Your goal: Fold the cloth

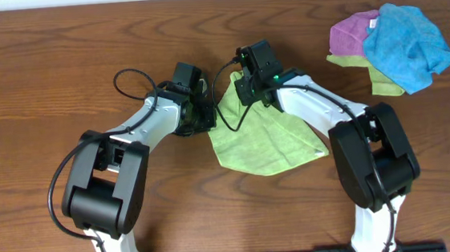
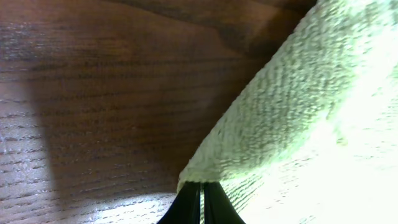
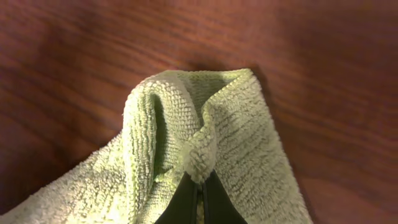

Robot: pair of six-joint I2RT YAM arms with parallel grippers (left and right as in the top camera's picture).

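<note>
The lime-green cloth [image 1: 262,139] lies rumpled on the wooden table between my two arms. At the cloth's left edge my left gripper [image 1: 205,118] is shut on it; in the left wrist view the fabric [image 2: 298,118] bunches right at the closed fingertips [image 2: 203,186]. My right gripper [image 1: 242,88] pinches the cloth's far corner. Seen from the right wrist, a puckered fold of the cloth [image 3: 199,134] sticks out from between the closed tips [image 3: 200,182].
A pile of other cloths sits at the back right: blue [image 1: 407,39], purple [image 1: 350,34] and a yellow-green strip [image 1: 384,88] under them. Black cables [image 1: 133,81] loop behind the left arm. Bare wooden table [image 1: 60,74] surrounds the work area.
</note>
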